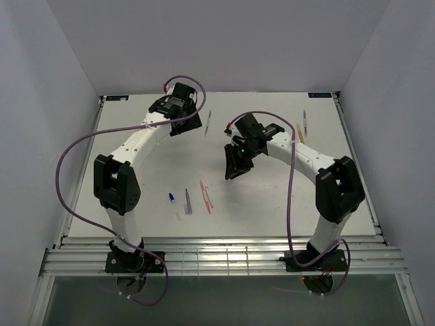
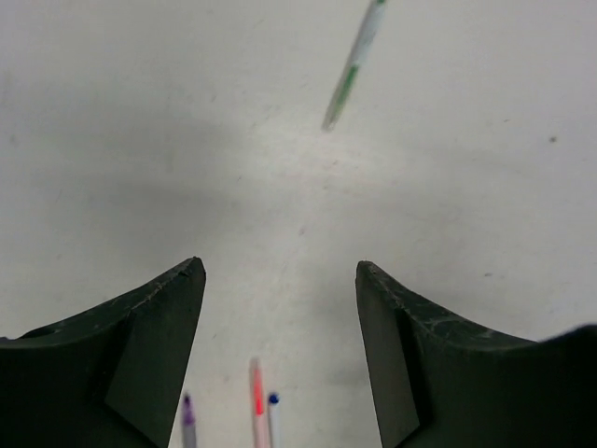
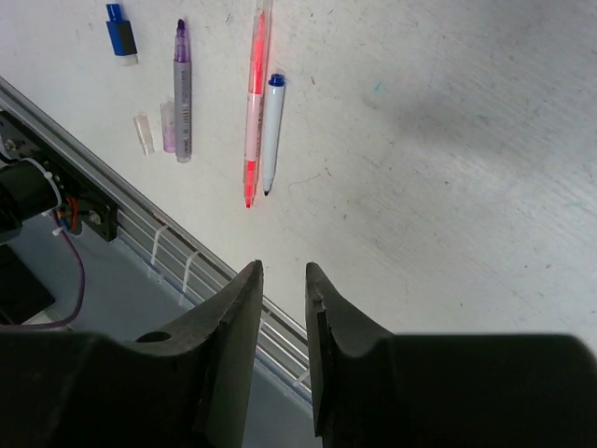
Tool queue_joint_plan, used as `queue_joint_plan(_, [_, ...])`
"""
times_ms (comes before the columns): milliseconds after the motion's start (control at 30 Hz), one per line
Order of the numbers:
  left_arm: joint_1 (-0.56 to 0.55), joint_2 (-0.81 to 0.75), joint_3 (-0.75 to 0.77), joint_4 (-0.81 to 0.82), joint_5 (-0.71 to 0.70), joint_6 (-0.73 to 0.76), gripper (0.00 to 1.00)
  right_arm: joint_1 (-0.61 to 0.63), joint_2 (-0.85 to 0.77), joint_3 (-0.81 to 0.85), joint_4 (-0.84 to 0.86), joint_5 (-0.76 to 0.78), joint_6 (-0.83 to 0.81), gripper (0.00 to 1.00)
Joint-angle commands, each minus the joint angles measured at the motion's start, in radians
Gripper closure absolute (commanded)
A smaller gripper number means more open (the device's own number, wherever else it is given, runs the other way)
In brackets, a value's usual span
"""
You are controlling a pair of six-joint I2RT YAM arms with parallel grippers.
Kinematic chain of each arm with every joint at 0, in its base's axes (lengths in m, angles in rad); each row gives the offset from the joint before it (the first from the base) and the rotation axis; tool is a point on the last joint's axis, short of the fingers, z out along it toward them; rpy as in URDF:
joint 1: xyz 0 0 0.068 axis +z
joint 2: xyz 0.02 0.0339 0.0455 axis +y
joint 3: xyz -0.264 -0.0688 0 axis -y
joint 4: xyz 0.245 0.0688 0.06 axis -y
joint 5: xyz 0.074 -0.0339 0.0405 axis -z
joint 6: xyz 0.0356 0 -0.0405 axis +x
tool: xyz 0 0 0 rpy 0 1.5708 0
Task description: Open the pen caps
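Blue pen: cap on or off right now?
Off. The blue pen shows a bare writing tip, and the blue cap lies apart from it, on the far side of the purple pen.

White scuffed table (image 1: 272,210); slotted aluminium rail (image 1: 224,261) along near edge; pale walls (image 1: 41,102) around

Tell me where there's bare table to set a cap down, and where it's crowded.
Bare: the near-right table between the red pen and the right arm; also the far strip between the green pen and the yellow pen. Crowded: near left-centre, where the blue cap, purple pen and red pen lie close together.
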State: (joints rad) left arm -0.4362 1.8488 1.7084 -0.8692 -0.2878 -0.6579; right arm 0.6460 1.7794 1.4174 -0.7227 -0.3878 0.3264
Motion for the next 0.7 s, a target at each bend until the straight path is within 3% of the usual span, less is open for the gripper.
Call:
queue_joint_plan(0, [0.002, 0.133, 0.118, 0.125, 0.087, 0.154, 0.24, -0.028, -0.075, -0.015, -0.049, -0.008, -0.026, 0.68])
queue_joint_plan(233, [0.002, 0.343, 0.318, 0.289, 0.137, 0.314, 0.29, -0.058, -0.150, -0.070, -0.078, -0.006, -0.030, 0.66])
queue_joint_plan(400, [0.002, 0.400, 0.318, 0.413, 0.151, 0.403, 0.33, -0.083, -0.213, -0.110, -0.095, 0.003, -0.032, 0.65])
queue_joint_plan(667, [0.004, 0.486, 0.324, 0.467, 0.174, 0.469, 0.37, -0.115, -0.307, -0.213, -0.103, 0.015, -0.024, 0.65])
